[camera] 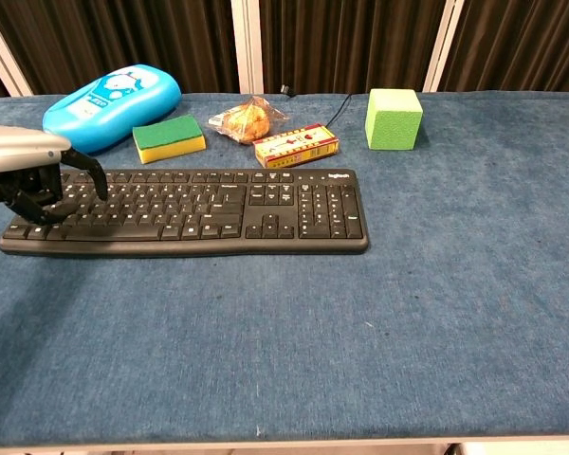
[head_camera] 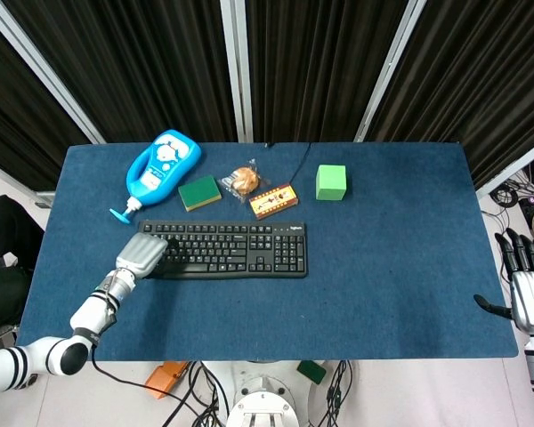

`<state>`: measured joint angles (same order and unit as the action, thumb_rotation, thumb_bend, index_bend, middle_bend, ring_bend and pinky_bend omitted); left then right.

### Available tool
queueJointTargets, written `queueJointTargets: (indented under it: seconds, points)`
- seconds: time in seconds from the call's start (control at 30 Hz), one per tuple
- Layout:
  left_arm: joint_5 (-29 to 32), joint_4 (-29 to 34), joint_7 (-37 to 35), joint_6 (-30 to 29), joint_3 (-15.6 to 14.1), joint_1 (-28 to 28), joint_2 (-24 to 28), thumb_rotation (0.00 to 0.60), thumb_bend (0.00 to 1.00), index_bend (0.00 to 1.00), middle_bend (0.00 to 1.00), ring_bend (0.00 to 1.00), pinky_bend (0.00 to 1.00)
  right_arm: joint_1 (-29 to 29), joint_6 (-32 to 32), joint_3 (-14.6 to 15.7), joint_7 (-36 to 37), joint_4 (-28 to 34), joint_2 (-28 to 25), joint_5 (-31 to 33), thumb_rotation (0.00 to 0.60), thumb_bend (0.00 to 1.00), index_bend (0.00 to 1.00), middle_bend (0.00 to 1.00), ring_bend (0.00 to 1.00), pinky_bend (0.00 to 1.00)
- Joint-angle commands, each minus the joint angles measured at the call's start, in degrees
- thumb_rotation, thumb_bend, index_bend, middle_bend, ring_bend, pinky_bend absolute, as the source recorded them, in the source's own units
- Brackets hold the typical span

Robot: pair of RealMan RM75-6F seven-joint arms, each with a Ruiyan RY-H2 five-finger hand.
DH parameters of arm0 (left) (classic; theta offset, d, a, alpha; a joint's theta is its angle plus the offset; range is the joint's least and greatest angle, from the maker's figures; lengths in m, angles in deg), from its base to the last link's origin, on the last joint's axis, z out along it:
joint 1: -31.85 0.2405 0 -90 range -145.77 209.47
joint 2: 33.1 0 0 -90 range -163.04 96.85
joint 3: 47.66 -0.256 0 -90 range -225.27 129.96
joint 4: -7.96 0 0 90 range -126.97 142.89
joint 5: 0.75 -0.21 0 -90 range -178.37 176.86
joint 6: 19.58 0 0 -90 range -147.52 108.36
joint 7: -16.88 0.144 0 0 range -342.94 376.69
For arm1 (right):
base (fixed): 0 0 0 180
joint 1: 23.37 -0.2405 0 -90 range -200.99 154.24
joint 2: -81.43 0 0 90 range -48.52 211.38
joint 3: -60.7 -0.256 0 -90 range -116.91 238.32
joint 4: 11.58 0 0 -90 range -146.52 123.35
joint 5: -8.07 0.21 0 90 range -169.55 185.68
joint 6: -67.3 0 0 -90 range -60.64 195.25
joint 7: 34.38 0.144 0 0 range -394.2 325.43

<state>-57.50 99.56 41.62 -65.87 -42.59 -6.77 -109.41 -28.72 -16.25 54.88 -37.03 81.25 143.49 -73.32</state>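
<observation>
Head view | blue cloth table (head_camera: 392, 267), black curtains (head_camera: 311, 62) behind | left hand (head_camera: 141, 257) fingers curled, empty, over keyboard (head_camera: 240, 249)

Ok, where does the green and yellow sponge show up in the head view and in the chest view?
Head view: the sponge lies upper left of centre, just above the keyboard, between the blue bottle and the wrapped snack.
Chest view: the sponge lies at upper left, behind the keyboard's top edge.
Shared landmark: the blue bottle, directly left of the sponge in both.
</observation>
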Motion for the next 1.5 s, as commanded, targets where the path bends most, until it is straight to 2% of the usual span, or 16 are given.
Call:
queueJointTargets:
  seconds: [0.03,0.53,0.8,0.87,0.93,1.0,1.07,1.13,1.2,1.3,1.5]
  points:
    - [1.0,-0.3,0.3,0.0,-0.5,-0.5,-0.5,0.600,0.53,0.31,0.94,0.97,0.87,0.0,0.0,0.0,0.1,-0.1,0.1,0.0,0.600,0.15,0.00,0.00,0.00,0.00]
    - [4.0,-1.4,1.3,-0.3,-2.2,-2.3,-2.1,0.600,0.53,0.29,0.94,0.97,0.87,0.0,0.6,-0.1,0.1,-0.3,0.1,0.8,0.600,0.15,0.00,0.00,0.00,0.00]
    - [-0.4,4.3,0.6,-8.7,-1.4,-0.1,2.0,0.600,0.53,0.29,0.94,0.97,0.87,0.2,0.5,-0.3,0.4,-0.2,-0.1,1.1,0.600,0.15,0.00,0.00,0.00,0.00]
    - [-2.8,5.9,-0.1,-12.8,-1.1,1.6,3.6,0.600,0.52,0.29,0.91,0.95,0.87,0.2,0.5,-0.3,0.5,-0.3,-0.2,1.2,0.600,0.15,0.00,0.00,0.00,0.00]
    - [-4.9,6.9,-1.2,-16.7,-0.8,3.4,4.8,0.600,0.49,0.29,0.85,0.88,0.84,0.3,0.6,-0.4,0.8,-0.5,-0.2,1.3,0.600,0.15,0.00,0.00,0.00,0.00]
    - [-6.6,7.7,-2.5,-21.1,-0.6,5.8,6.2,0.600,0.45,0.29,0.75,0.74,0.72,0.4,0.6,-0.4,1.1,-0.7,-0.2,1.5,0.600,0.15,0.00,0.00,0.00,0.00]
    - [-6.9,8.6,-3.2,-24.7,-0.7,8.1,7.7,0.600,0.41,0.26,0.60,0.57,0.51,0.5,0.5,-0.4,1.5,-1.0,-0.2,1.5,0.600,0.15,0.00,0.00,0.00,0.00]
    - [-7.1,9.1,-3.4,-28.1,-1.0,10.6,9.2,0.600,0.32,0.21,0.38,0.35,0.22,0.6,0.4,-0.4,2.0,-1.3,-0.1,1.4,0.600,0.15,0.00,0.00,0.00,0.00]
    - [-7.8,9.1,-4.0,-31.3,-1.3,12.9,10.0,0.600,0.22,0.17,0.26,0.23,0.09,0.7,0.3,-0.4,2.2,-1.5,-0.1,1.4,0.600,0.15,0.00,0.00,0.00,0.00]
    - [-9.7,8.6,-6.9,-36.2,-2.3,17.1,11.1,0.600,0.12,0.14,0.17,0.11,0.05,0.8,-0.1,-0.5,2.5,-1.6,-0.1,1.4,0.600,0.15,0.00,0.00,0.00,0.00]
    - [-13.6,7.1,-12.0,-43.3,-5.3,24.9,12.3,0.600,0.10,0.14,0.16,0.09,0.04,0.8,-0.1,-0.6,2.1,-1.3,0.0,1.2,0.600,0.15,0.00,0.00,0.00,0.00]
